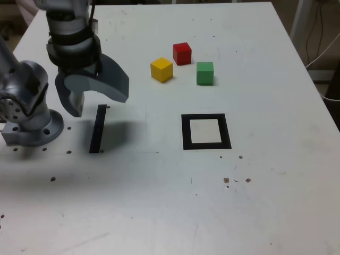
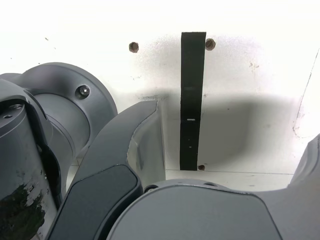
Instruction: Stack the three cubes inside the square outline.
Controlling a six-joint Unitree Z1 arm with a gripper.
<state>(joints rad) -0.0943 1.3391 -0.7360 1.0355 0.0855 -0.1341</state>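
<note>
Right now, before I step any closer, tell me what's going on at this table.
A single robot arm holds its open gripper over the table near the black strip, with nothing in its jaws. The red cube, yellow cube and green cube sit apart from one another, outside the black square outline. No cube is stacked yet; the job is to stack all three inside that outline.

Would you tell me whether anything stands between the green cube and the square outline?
Nothing visible does: only bare tabletop lies between the green cube and the square outline.
</note>
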